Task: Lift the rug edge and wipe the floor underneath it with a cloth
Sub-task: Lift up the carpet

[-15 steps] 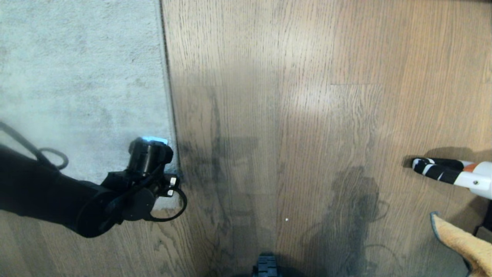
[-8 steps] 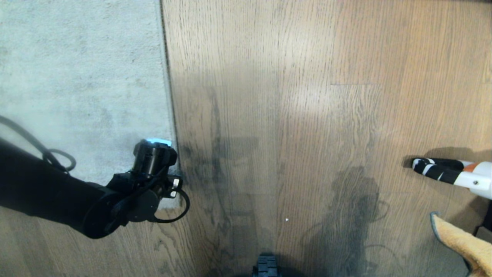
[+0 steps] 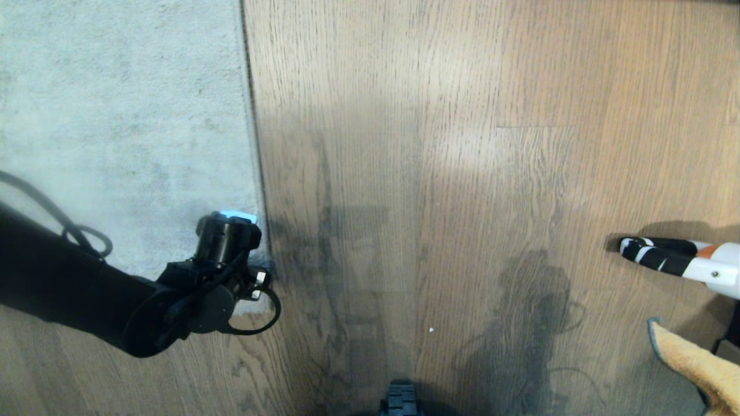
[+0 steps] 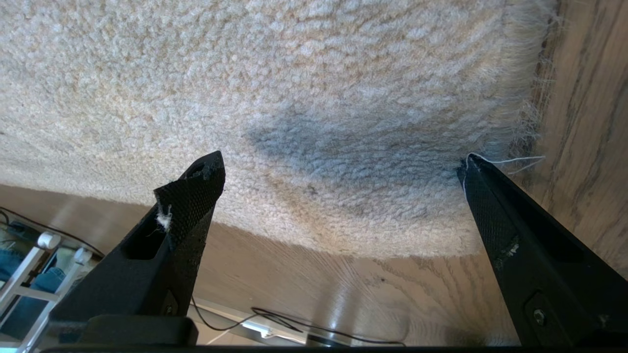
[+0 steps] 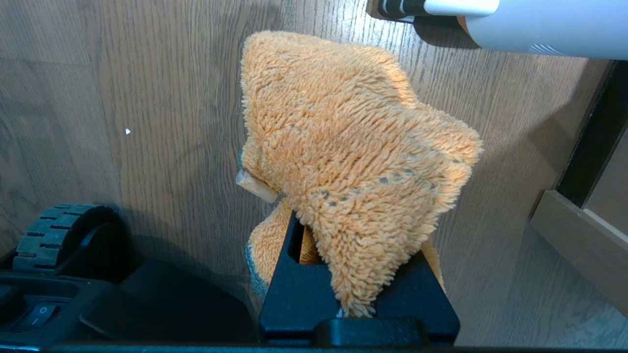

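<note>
The left gripper (image 4: 343, 162) hangs over the near corner of the rug (image 3: 121, 115), its two black fingers (image 4: 191, 196) spread wide apart with nothing between them; one tip sits over the pile and the other lies right at the frayed side edge, where a few loose threads trail onto the floor (image 3: 439, 144). A tuft of pale fluff clings to one finger. In the head view the fingers themselves are hidden beneath the dark wrist (image 3: 222, 245), so only the arm and one looped cable show there. One rug is in view, lying flat, its far and left parts cut off by the frame. Well off to the right of this gripper, the right gripper (image 5: 343, 274) is closed on the one orange cloth (image 5: 353, 157), which bunches up above the jaws and covers the fingertips. In the head view only a corner of that cloth (image 3: 694, 364) shows at the lower right edge, with the gripper out of frame. Beyond the cloth lies one white, black and orange object (image 3: 676, 260), cut off at the right edge and hard to identify. One ridged black wheel (image 5: 54, 235) of the base shows beside the right gripper.
</note>
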